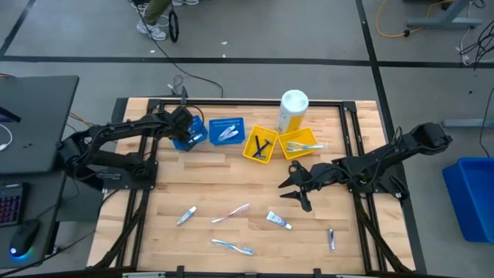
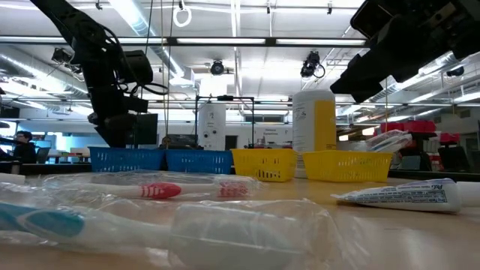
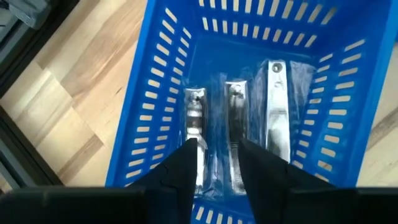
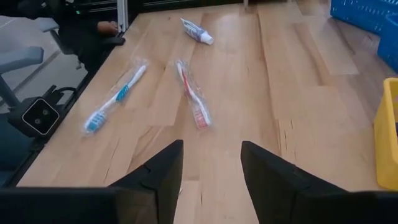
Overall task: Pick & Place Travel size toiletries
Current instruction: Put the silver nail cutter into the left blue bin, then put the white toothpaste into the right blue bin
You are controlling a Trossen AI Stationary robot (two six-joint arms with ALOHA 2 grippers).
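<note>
Five toiletries (image 1: 231,212) lay loose low on the table (image 1: 193,185); others sat in the trays (image 1: 226,130) up top. The job looked partly done. The left gripper (image 3: 217,162), open and empty, hung over the blue tray (image 3: 149,112), maybe after a drop. The right gripper (image 4: 211,168) waited open mid-table.

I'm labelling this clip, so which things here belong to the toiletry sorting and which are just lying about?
Part of the job:
- blue-handled wrapped toothbrush
- red-bristled wrapped toothbrush
- small white toothpaste tube
- three silvery metal clippers in the far-left blue slotted plastic tray
- open left gripper over that tray
- open right gripper

Just there:
- tall yellow bottle with white cap
- black keyboard
</note>
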